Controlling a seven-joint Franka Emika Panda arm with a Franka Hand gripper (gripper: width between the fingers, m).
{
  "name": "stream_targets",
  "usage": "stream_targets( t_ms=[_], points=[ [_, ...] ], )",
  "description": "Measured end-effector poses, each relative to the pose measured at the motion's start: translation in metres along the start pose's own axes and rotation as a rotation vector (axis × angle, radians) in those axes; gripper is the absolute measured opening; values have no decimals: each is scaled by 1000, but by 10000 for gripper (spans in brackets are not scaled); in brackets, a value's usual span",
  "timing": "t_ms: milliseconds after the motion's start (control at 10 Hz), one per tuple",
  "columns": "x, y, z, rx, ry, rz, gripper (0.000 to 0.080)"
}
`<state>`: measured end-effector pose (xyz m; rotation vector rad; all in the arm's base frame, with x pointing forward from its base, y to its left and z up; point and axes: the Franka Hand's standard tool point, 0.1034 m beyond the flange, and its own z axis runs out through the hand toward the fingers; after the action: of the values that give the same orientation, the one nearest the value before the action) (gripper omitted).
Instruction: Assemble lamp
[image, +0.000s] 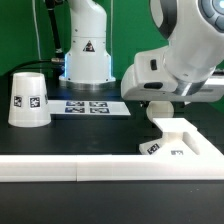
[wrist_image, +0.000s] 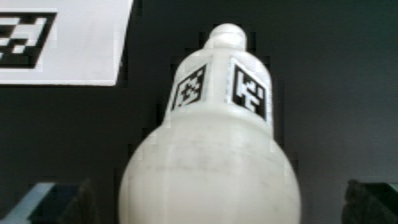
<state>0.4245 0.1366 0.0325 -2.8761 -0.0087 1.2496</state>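
The white bulb (wrist_image: 214, 150) fills the wrist view, its narrow tagged neck pointing away past the marker board (wrist_image: 63, 45). My gripper (wrist_image: 210, 205) is open. Its dark fingers (wrist_image: 50, 203) stand on either side of the bulb's round body with a dark gap on each side. In the exterior view my gripper (image: 160, 101) hangs low over the bulb (image: 160, 113), just behind the flat base (image: 185, 143) at the exterior view's right. The cup-like shade (image: 29, 100) stands mouth down at the exterior view's left.
The marker board (image: 88, 105) lies flat between the shade and the bulb. A long white border rail (image: 60, 168) runs along the front. The arm's own pedestal (image: 88, 60) stands behind the marker board.
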Motion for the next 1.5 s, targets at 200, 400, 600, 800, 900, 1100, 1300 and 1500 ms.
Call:
stream_targets(
  t_ms=[200, 400, 600, 800, 900, 1100, 1300, 1500],
  points=[
    [1, 1, 11, -1, 4, 2, 699],
    [3, 2, 19, -2, 7, 5, 699],
    [5, 3, 25, -1, 9, 7, 699],
    [7, 4, 26, -1, 9, 9, 687],
    [7, 5, 26, 0, 8, 11, 687],
    [8, 5, 25, 1, 11, 12, 576],
    [5, 8, 17, 6, 19, 4, 576],
    [-7, 15, -9, 14, 15, -13, 576]
  ],
)
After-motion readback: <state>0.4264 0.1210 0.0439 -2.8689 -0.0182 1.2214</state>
